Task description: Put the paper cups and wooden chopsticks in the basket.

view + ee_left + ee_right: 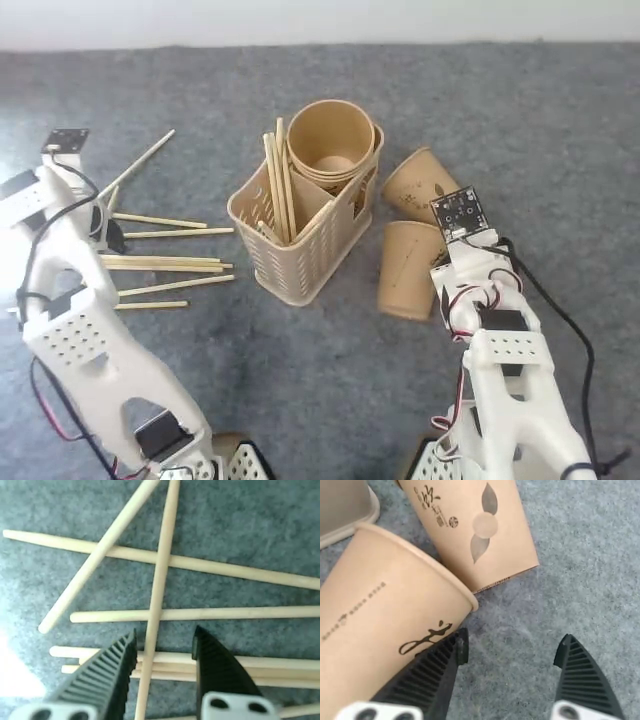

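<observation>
jaws on the left straddle a chopstick (160, 575) aligned with them.

We see one basket (290, 265). Two paper cups (408, 268) lie outside it. A stack of cups (345, 125) sits inside, at least two, but we cannot count them all. About eight loose wooden chopsticks (165, 264) lie outside. About four standing chopsticks (283, 185) are inside.

Overhead, plus close wrist views (downward)
</observation>
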`<state>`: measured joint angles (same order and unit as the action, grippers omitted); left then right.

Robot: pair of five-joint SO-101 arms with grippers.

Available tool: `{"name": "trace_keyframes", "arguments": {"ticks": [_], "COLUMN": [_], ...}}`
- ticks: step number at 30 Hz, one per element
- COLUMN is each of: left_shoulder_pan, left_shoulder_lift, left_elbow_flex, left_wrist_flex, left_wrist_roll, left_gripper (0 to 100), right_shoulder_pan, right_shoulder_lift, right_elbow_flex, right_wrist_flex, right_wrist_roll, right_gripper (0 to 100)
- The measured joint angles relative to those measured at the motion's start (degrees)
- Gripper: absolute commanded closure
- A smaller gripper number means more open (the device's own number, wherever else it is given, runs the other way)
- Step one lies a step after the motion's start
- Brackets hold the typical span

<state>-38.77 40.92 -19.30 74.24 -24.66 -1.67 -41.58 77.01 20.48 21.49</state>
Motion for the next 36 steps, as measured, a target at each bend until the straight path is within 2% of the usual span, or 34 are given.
{"name": "trace_keyframes", "arguments": {"ticks": [4, 13, 24, 29, 33, 36], "left_shoulder_pan": [0.00, 0.44, 0.44, 2.55, 5.63, 7.65], "left_shoulder_lift": [0.09, 0.09, 0.09, -0.26, -5.45, -11.34], "left_elbow_flex": [-0.35, -0.35, -0.35, -4.66, -14.15, -22.24], "left_wrist_flex": [-0.18, 1.41, 2.11, 11.16, 20.66, 24.09], "left_wrist_roll": [-0.09, -5.54, -6.95, -6.95, -5.45, -2.99], "left_gripper": [85, 97, 99, 99, 99, 99], "right_shoulder_pan": [0.00, 0.00, 0.00, 0.00, 0.00, 0.00], "right_shoulder_lift": [0.00, 0.00, 0.00, 0.00, 0.00, 0.00], "right_elbow_flex": [0.00, 0.00, 0.00, 0.00, 0.00, 0.00], "right_wrist_flex": [0.00, 0.00, 0.00, 0.00, 0.00, 0.00], "right_wrist_roll": [0.00, 0.00, 0.00, 0.00, 0.00, 0.00], "right_gripper": [70.7, 70.7, 70.7, 70.7, 70.7, 70.7]}}
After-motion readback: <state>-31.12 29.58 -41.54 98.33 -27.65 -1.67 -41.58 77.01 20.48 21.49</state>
